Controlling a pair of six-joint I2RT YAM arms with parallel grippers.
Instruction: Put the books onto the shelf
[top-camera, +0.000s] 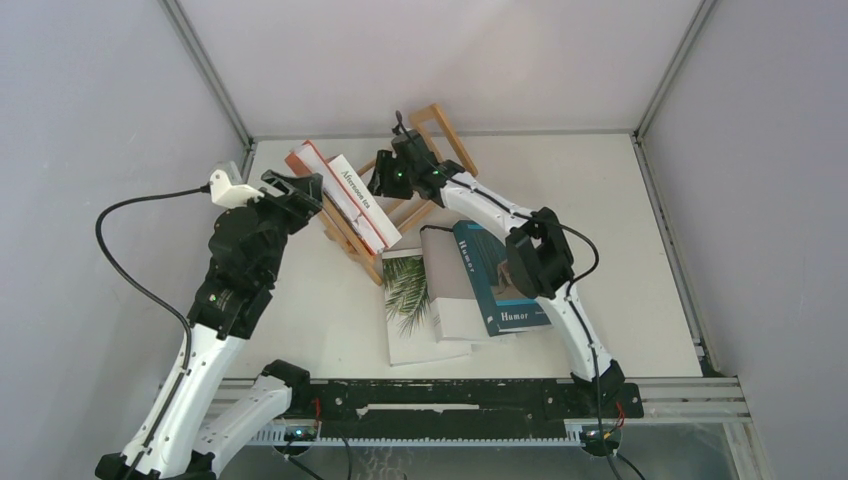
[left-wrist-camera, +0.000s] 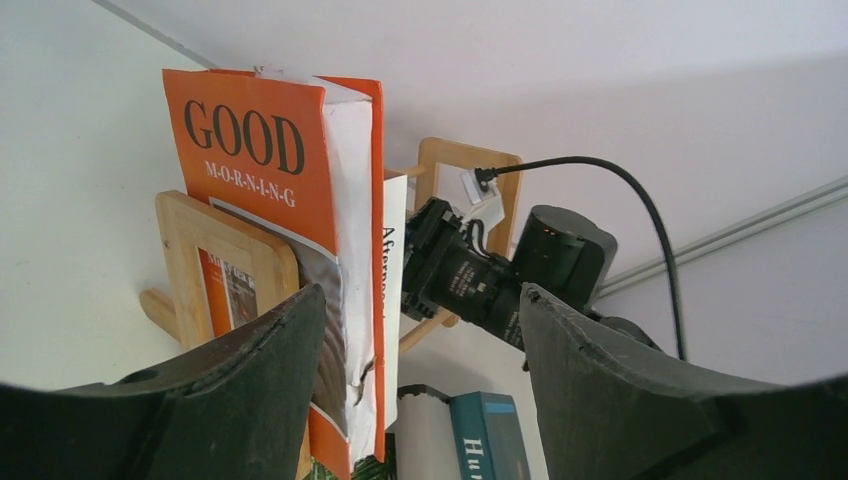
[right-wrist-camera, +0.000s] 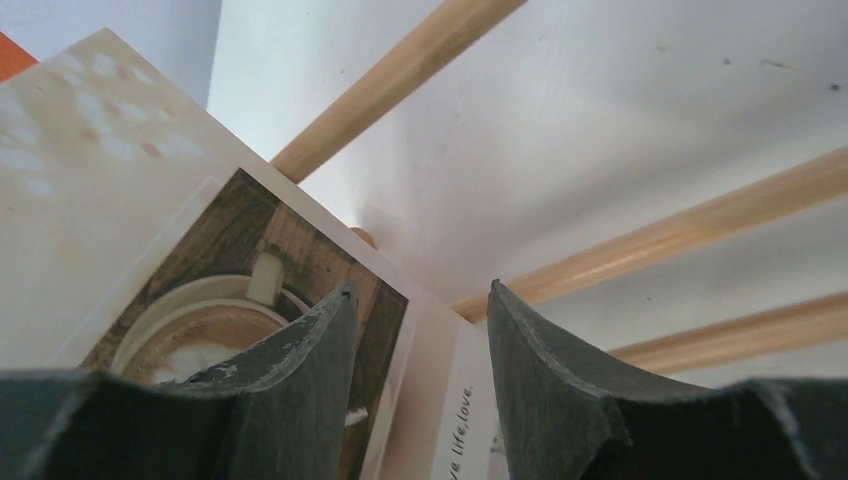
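Note:
The light-wood shelf (top-camera: 443, 125) stands slantwise at the back of the table. On it lean an orange-red book (top-camera: 305, 160) and a white book with a cup picture (top-camera: 360, 200). My right gripper (top-camera: 385, 178) is at the white book's top; in the right wrist view it (right-wrist-camera: 420, 300) is open, the fingers beside the book's cover. My left gripper (left-wrist-camera: 420, 310) is open beside the orange "GOOD MORNING" book (left-wrist-camera: 260, 150) and the shelf's end frame (left-wrist-camera: 225, 250). On the table lie a palm-leaf book (top-camera: 410, 300), a grey-white book (top-camera: 455, 295) and a teal "Humor" book (top-camera: 495, 285).
The right arm's elbow (top-camera: 540, 260) hangs over the teal book. A black cable (top-camera: 130, 270) loops left of the left arm. Grey walls close in the table on three sides, and a metal rail (top-camera: 450, 395) runs along the near edge.

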